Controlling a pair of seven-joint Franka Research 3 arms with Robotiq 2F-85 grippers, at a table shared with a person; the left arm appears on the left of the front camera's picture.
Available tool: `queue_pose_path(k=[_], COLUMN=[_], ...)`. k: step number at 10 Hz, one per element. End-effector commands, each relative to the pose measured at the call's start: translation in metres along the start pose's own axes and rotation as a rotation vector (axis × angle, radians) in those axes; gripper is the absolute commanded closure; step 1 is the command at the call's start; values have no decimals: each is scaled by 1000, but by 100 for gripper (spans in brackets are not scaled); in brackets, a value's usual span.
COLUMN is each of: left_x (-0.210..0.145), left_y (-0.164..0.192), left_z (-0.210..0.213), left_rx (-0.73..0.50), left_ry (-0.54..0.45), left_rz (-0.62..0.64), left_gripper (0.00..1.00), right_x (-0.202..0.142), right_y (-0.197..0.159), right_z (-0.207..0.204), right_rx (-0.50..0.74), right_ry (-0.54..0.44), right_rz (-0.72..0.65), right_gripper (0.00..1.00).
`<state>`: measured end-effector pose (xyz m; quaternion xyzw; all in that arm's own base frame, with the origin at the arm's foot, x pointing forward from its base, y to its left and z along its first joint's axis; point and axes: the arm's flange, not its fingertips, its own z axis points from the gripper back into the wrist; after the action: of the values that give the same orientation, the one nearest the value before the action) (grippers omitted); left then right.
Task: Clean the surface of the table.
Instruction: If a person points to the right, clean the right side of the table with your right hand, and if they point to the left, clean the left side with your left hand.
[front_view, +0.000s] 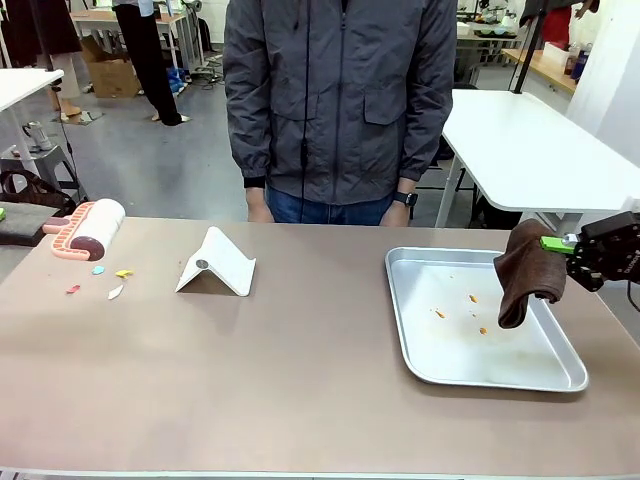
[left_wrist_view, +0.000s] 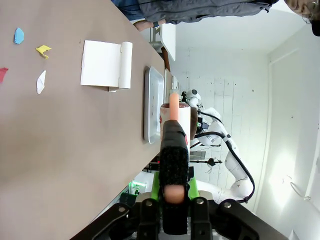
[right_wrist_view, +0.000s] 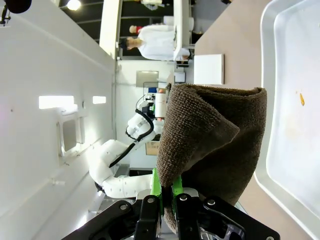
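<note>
Beneath both grippers, noted the table (front_view: 300, 400): matte brownish top, long axis running side to side from one arm to the other, long edges facing the robot and the person (front_view: 340, 100).

Found the right gripper (front_view: 572, 246) over the table's right end, jaws clamped narrow on a fold of a brown cloth (front_view: 528, 275). Observed the cloth hanging below that gripper and inward of it, over the right part of a silver tray (front_view: 480, 372). Could not tell whether the cloth's lower end touches the tray. Recorded orange crumbs (front_view: 455, 308) on the tray floor, farther inward from the gripper than the cloth.

Found the left gripper (left_wrist_view: 174, 140) closed tight on the salmon handle of a lint roller (left_wrist_view: 176, 112), with the handle lying along the fingers and the roller head just past the fingertips. Placed the roller at the table's left end, near the far edge; probably clear of the surface, though the front view leaves this unsure.

Located coloured paper scraps (front_view: 123, 272) on the table near the roller head, toward the robot's side. Logged a white folded stand (front_view: 215, 265) farther inward, between scraps and tray, well apart from both grippers.
</note>
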<state>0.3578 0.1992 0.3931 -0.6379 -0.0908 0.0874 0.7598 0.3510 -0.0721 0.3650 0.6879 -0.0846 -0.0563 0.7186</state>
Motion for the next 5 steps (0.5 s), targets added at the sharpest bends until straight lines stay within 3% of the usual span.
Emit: queue_pose_path(k=[1, 5], left_x=[-1, -1], left_y=[-1, -1], left_z=[0, 0], left_rx=[-8, -8], left_ry=[6, 6], left_rz=[-17, -17], left_gripper=[100, 100], right_x=[-1, -1], right_y=[2, 2], right_z=[0, 0], right_rx=[17, 17], right_ry=[3, 3], right_rz=[1, 1], right_gripper=[100, 100])
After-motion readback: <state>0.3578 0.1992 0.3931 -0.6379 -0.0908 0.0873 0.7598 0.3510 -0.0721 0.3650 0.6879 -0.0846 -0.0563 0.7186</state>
